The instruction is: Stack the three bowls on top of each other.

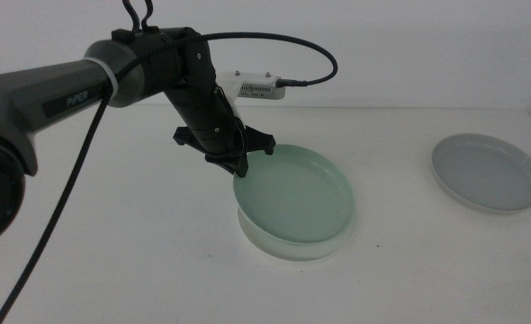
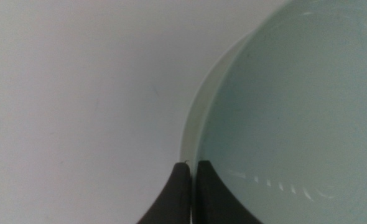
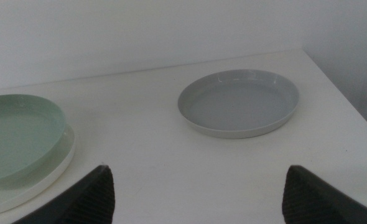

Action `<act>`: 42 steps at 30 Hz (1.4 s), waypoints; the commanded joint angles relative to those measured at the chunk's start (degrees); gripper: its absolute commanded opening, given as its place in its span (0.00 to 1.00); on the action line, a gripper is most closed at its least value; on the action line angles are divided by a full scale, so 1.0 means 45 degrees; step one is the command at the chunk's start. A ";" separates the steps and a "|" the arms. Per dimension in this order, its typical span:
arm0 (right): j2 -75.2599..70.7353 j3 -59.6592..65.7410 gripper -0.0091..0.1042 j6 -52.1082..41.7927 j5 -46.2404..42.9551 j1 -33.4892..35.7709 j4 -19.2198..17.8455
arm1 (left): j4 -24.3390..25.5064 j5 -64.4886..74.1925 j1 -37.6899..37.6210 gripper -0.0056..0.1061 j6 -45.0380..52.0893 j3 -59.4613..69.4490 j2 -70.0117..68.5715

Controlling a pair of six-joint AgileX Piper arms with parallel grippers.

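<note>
The pale mint green bowl (image 1: 297,193) is held tilted just above the white bowl (image 1: 274,245) at the table's middle, with only the white bowl's near rim showing under it. My left gripper (image 1: 243,166) is shut on the green bowl's far-left rim. In the left wrist view the gripper (image 2: 193,165) pinches that rim, with the green bowl (image 2: 295,112) on one side and the white rim (image 2: 193,124) beneath. The grey bowl (image 1: 488,171) sits alone at the right. My right gripper (image 3: 199,171) stands open, out of the middle view, facing the grey bowl (image 3: 239,102) and the green bowl (image 3: 15,134).
A wall runs along the table's back edge (image 1: 382,108). The left arm's black cable (image 1: 58,207) hangs over the table's left part. The table's right edge (image 3: 351,106) lies just past the grey bowl.
</note>
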 commanded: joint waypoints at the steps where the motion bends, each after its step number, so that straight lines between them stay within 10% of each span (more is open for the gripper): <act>1: -0.0061 0.0042 0.89 -0.0042 -0.0096 -0.0100 -0.0068 | -0.0322 -0.0291 -0.0084 0.03 0.0200 -0.0012 0.0030; 19: -0.0061 0.0042 0.89 -0.0042 -0.0096 -0.0100 -0.0068 | -0.0770 -0.0193 -0.0084 0.07 0.0155 -0.0012 0.0551; 25: -0.0061 0.0042 0.89 -0.0042 -0.0096 -0.0100 -0.0068 | -0.0770 -0.0019 -0.0084 0.27 0.0293 -0.0012 0.0590; 34: -0.0061 0.0042 0.89 -0.0042 -0.0096 -0.0100 -0.0068 | -0.0382 0.1111 0.0089 0.89 0.0908 -0.0441 -0.0791; 42: -0.0061 0.0042 0.89 -0.0042 -0.0096 -0.0100 -0.0068 | -0.0332 0.2239 0.0159 0.89 0.1718 0.0023 -0.4378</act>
